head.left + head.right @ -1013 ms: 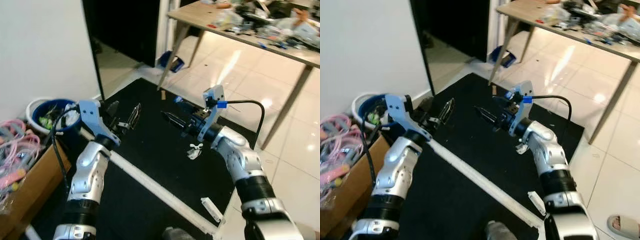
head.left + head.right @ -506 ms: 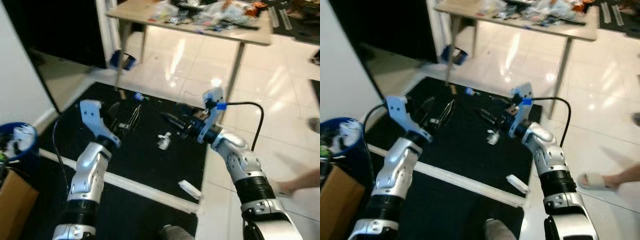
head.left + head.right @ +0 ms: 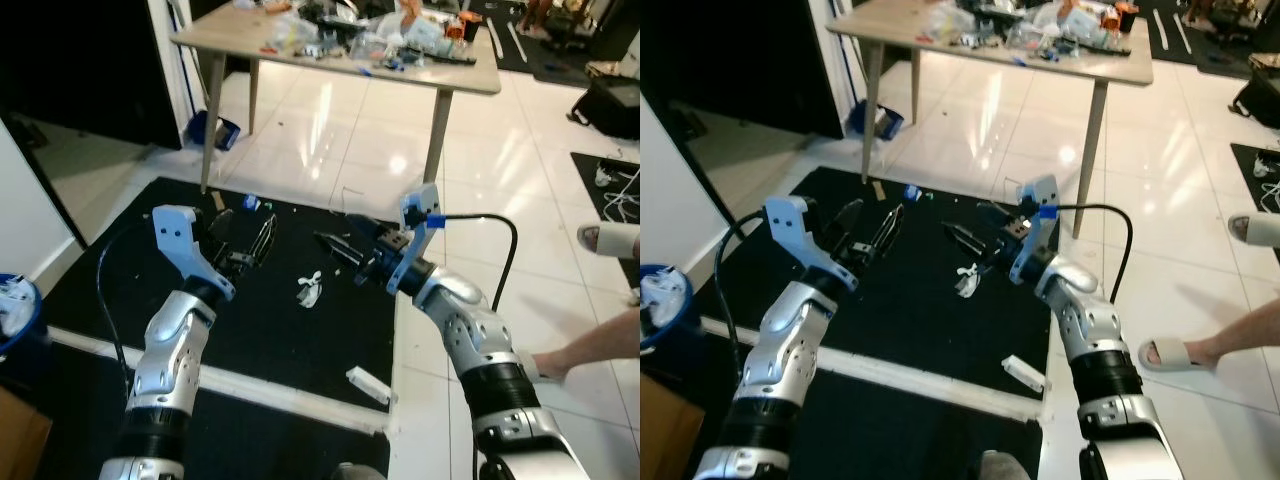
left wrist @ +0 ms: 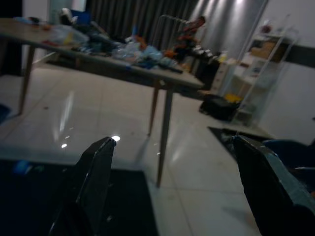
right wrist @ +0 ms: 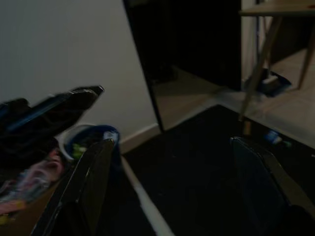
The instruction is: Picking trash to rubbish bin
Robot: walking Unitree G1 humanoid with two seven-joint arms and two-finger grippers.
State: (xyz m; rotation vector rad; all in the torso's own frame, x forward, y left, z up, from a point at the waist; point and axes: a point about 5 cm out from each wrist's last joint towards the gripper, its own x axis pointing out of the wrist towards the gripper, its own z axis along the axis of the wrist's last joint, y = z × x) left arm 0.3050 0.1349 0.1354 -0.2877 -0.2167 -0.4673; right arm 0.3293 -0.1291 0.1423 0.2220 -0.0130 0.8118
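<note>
Nearest, a white strip (image 3: 366, 384) was seen at the black mat's (image 3: 120, 270) edge; farther out, crumpled white trash (image 3: 309, 291) lay between the left end effector (image 3: 262, 238) and right end effector (image 3: 340, 249), both held open, empty. It was judged light, soft, best pinched mid-bunch. The blue bin (image 3: 14, 310) stood well apart.

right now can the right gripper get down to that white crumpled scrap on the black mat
Probably not from here. The right gripper hangs open above the mat, with the white scrap lying far below and to its left, and nothing lies between them.
</note>
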